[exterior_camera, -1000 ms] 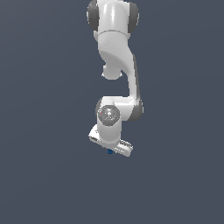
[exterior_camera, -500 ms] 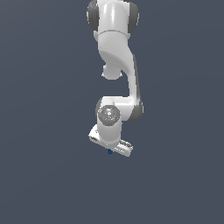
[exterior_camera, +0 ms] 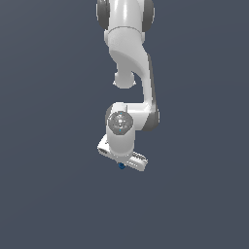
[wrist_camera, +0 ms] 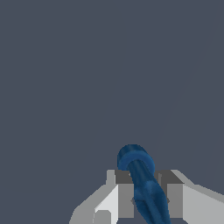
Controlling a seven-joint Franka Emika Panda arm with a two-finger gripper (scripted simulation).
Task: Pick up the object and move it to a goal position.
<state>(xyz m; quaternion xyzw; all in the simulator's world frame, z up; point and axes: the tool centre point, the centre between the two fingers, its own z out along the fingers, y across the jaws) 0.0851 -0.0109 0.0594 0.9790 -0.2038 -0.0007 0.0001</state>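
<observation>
White end effector (wrist_camera: 146, 192) clamped on dark-blue object (wrist_camera: 142, 179), plain grey surface (exterior_camera: 48, 194) open all around, object mostly hidden in exterior view

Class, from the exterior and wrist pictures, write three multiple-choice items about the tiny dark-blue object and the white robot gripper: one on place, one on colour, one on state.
1. Where is the tiny dark-blue rounded object?
A. between the fingers of the white robot gripper
B. lying far from the gripper
C. on top of the arm's base

2. What colour is the object?
A. red
B. dark blue
C. yellow

3. How does the gripper stand?
A. wide open and empty
B. out of view
C. shut on the object

Key: 1 A, the wrist view shows the object running between the two grey fingers. 2 B, both views show blue, a speck under the gripper in the exterior view. 3 C, the fingers press close on either side of it.
</observation>
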